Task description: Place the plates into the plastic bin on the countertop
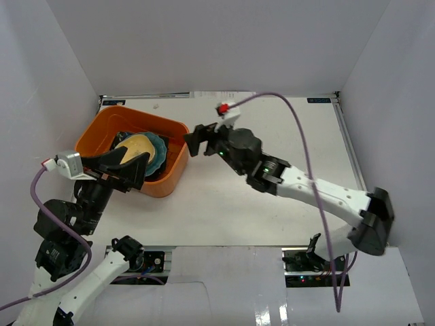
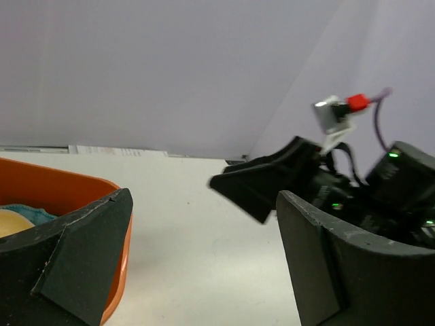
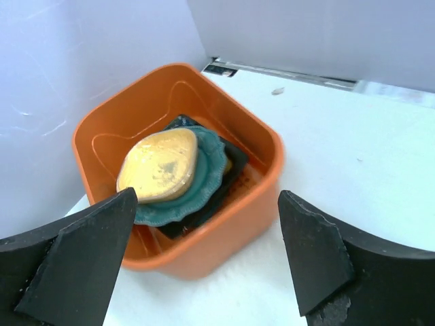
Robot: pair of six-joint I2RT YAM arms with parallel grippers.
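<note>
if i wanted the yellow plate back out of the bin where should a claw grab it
Probably its rim, pinched from straight above. The small yellow plate lies nearly flat on top of the teal scalloped plate, inside the orange bin, whose walls block a sideways approach.

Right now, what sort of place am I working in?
Likely a lab test cell, not a kitchen: flat white tabletop boxed in by plain white walls, white-and-black robot arm mounted at its edge, orange plastic bin holding stacked plates.
</note>
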